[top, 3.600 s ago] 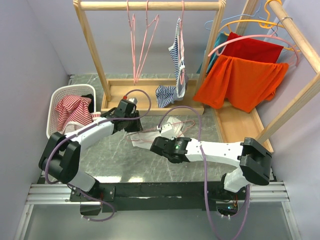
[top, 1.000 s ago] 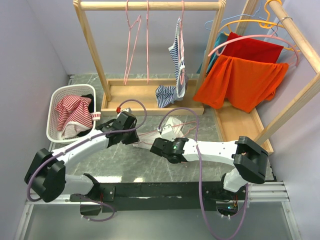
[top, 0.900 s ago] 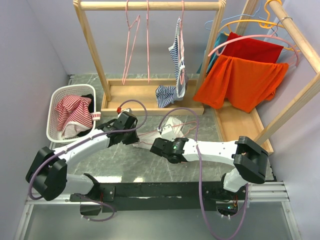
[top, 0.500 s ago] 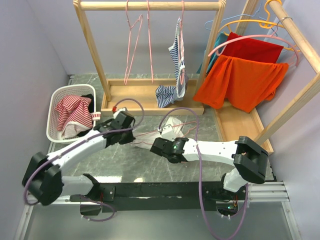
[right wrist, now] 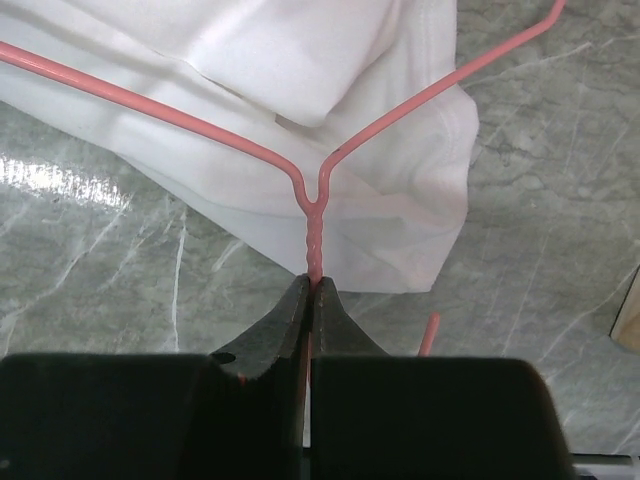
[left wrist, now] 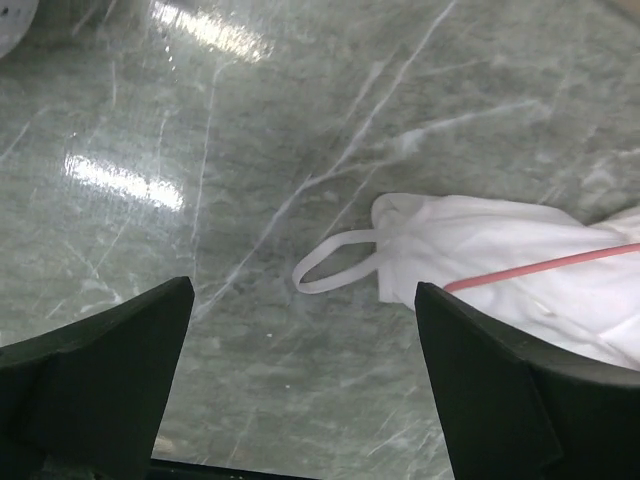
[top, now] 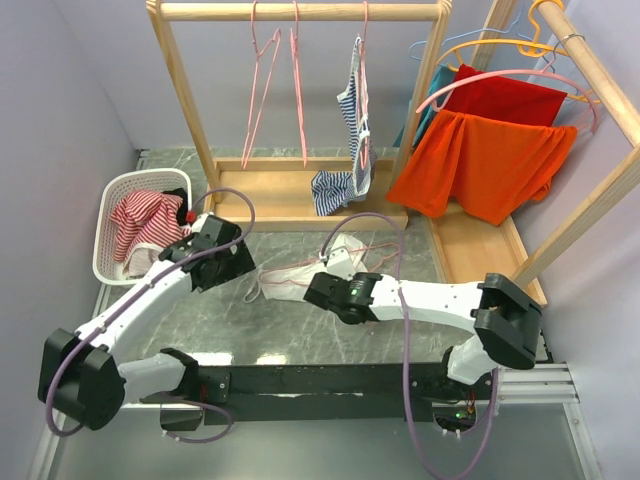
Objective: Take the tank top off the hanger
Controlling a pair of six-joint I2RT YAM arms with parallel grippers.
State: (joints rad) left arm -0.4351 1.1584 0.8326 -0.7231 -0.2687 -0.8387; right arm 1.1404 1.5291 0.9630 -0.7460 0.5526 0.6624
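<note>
A white fabric tank top (right wrist: 300,70) lies crumpled on the green marble counter (left wrist: 200,150), one shoulder strap (left wrist: 299,274) looped out flat. A thin pink wire hanger (right wrist: 312,215) rests on it, arms spread across the cloth, twisted neck past the cloth's edge.

In the left wrist view the tank top (left wrist: 500,240) runs off the right edge, and the pink wire of the hanger (left wrist: 545,266) goes with it. In the right wrist view the cloth is cut by the top edge. The hanger's two arms exit upper left and upper right. Its twisted neck disappears between the right gripper (right wrist: 311,283) fingers, the tip of the hook showing just right of them. From above, those fingertips cannot be made out.
</note>
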